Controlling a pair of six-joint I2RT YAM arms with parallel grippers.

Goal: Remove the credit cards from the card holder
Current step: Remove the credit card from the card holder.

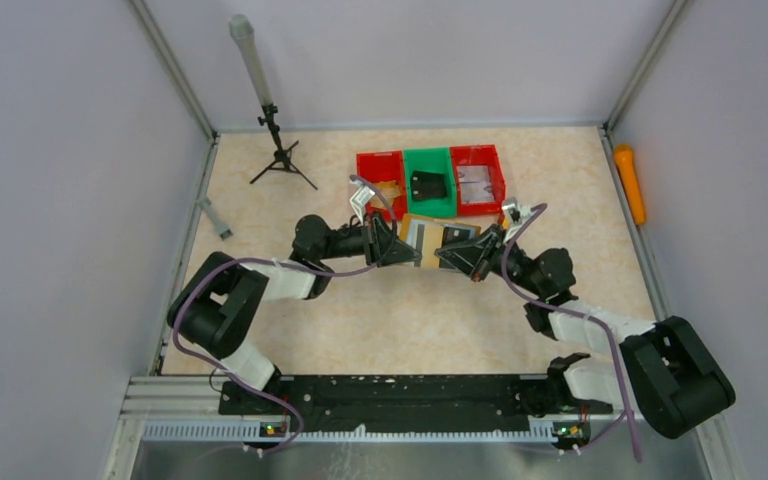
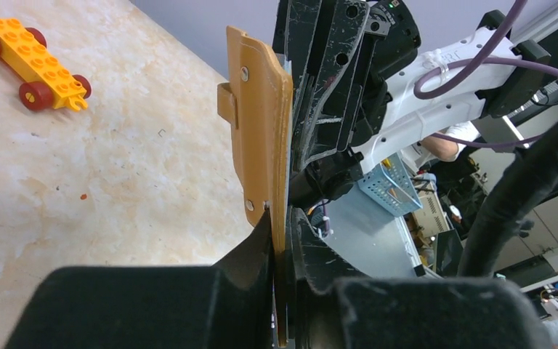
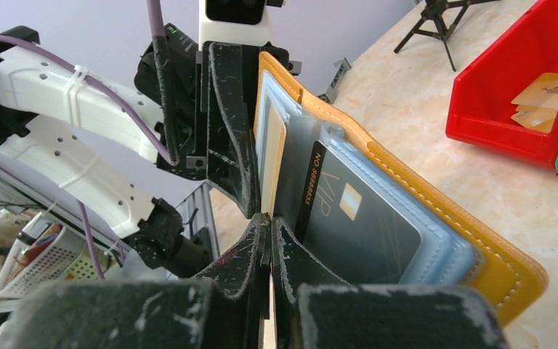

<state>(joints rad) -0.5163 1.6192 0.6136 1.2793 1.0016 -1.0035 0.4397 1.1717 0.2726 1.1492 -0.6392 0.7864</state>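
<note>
Card holder (image 3: 505, 269) — VIP card (image 3: 363, 233), red bin (image 3: 494, 87) — cards (image 3: 541, 91)

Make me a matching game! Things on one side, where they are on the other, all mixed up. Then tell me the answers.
Things:
1. card holder
2. black object
3. tan cards
4. tripod

Places:
A. in the green bin
B. standing at the back left of the table
C. pinched in the left gripper
D. in a red bin

Pairs: 1-C, 2-A, 3-D, 4-B.
</note>
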